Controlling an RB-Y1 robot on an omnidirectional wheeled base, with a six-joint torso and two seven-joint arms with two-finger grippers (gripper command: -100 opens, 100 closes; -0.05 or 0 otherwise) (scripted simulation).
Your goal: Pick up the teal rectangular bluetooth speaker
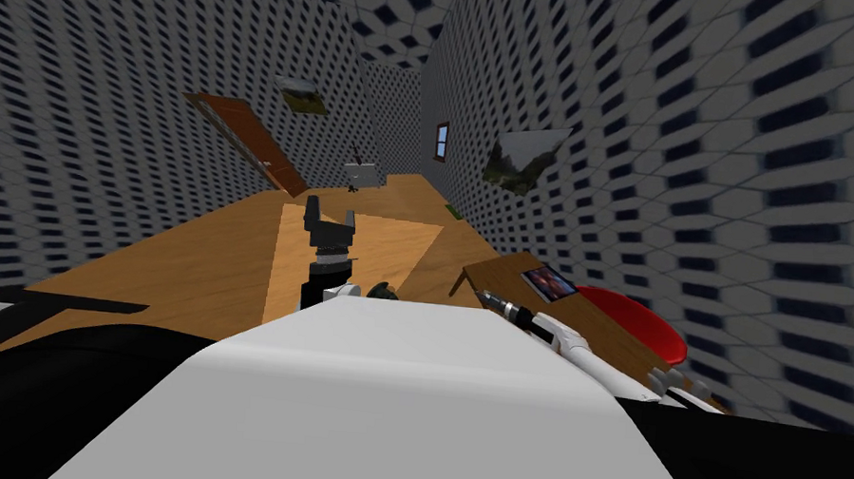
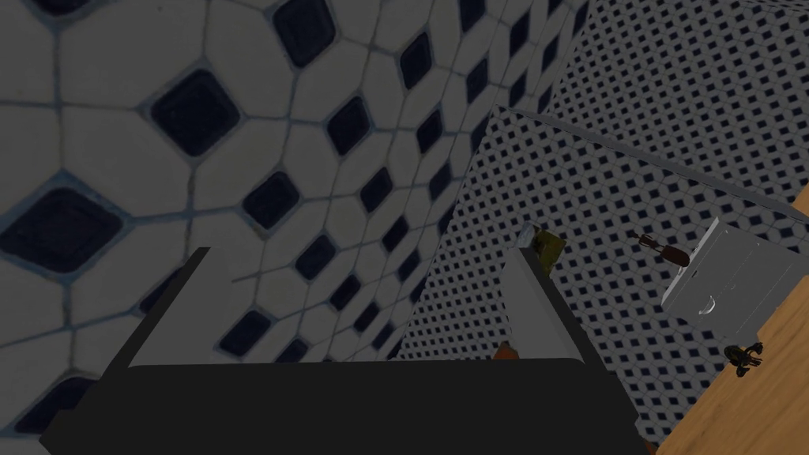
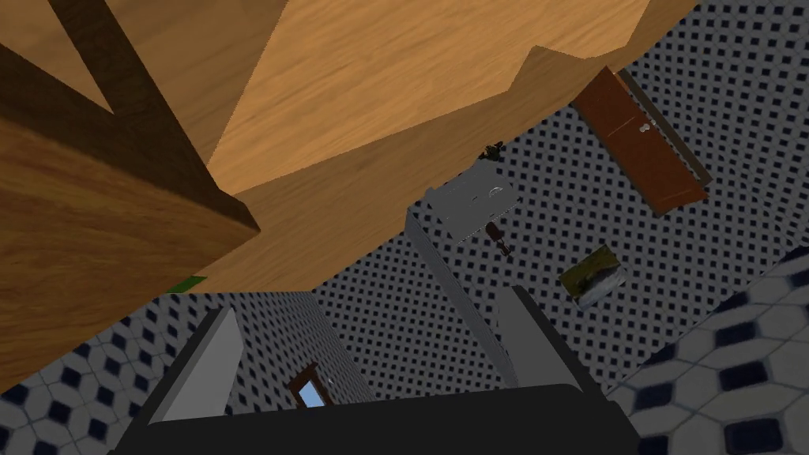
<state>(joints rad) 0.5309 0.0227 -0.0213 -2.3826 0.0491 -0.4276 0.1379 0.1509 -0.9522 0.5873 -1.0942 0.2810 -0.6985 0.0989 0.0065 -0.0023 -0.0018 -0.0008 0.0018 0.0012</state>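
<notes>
A low brown table [image 1: 508, 274] stands against the right wall. On it lies a small flat rectangular thing with a red and blue face [image 1: 550, 282] and beside it stands a red round seat [image 1: 640, 323]. My right arm reaches along the table's near side, and its gripper [image 1: 487, 298] is at the table's front corner. In the right wrist view the fingers [image 3: 212, 357] stand apart, open and empty, with the table's wooden corner [image 3: 118, 197] close beside them. My left gripper [image 1: 330, 217] is raised over the floor ahead of me, open and empty [image 2: 355, 308].
A lighter wooden patch of floor [image 1: 367, 246] lies ahead. A brown door [image 1: 252, 142] and a white cabinet [image 1: 362, 172] stand at the far end. A small green thing [image 1: 453, 211] lies on the floor by the right wall. Tiled walls close both sides.
</notes>
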